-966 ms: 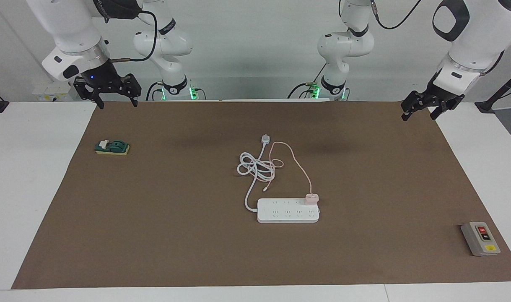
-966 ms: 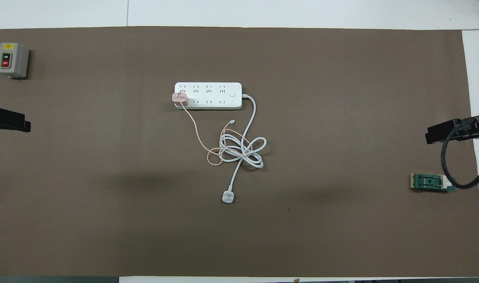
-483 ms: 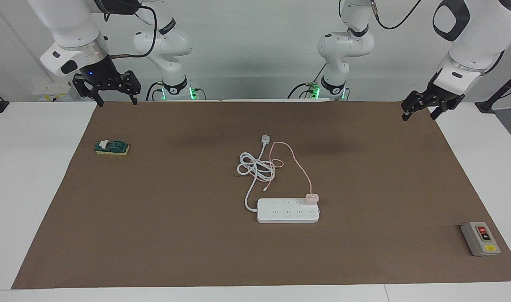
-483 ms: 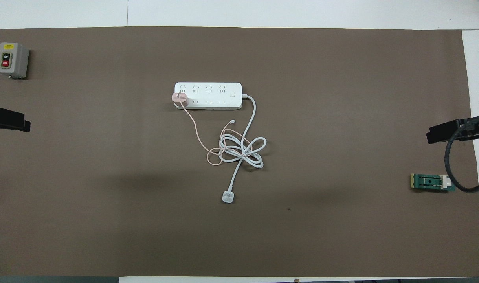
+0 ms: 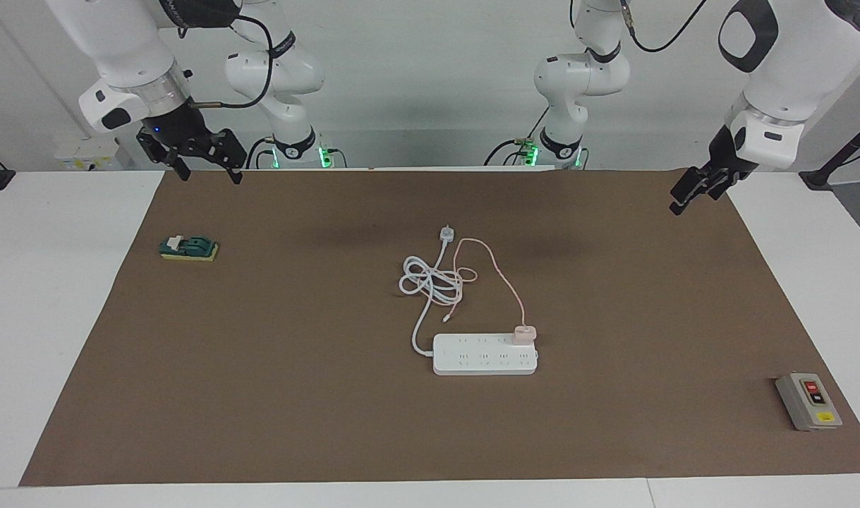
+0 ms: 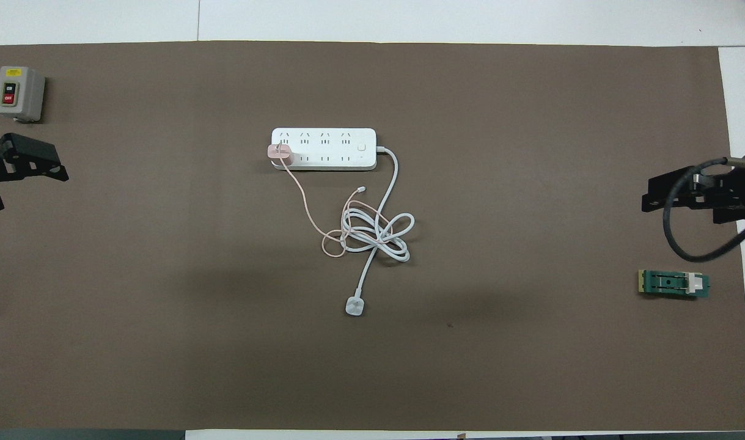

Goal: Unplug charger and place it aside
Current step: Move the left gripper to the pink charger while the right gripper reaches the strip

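Since a second ago both arms have shifted a bit inward over the brown mat [image 5: 260, 395]: the left end effector [image 5: 691, 196] has turned and now hangs over the mat's edge at its own end of the surface, spread wide and empty, and the right end effector [image 5: 207, 169] has slid a little toward the middle, its fingers wide apart with nothing in them. Nothing on the mat moved. The charger [image 5: 524, 333], a small pale-pink cube, sits plugged into the end socket of the white power strip [image 5: 482, 356] toward the left arm's end, with its thin pink cable [image 5: 504, 275] looping toward the robots and tangling with the strip's coiled white cord [image 5: 430, 282]. A grey switch box [image 5: 808, 402] and a green knife switch [image 5: 188, 248] sit well apart at either end.
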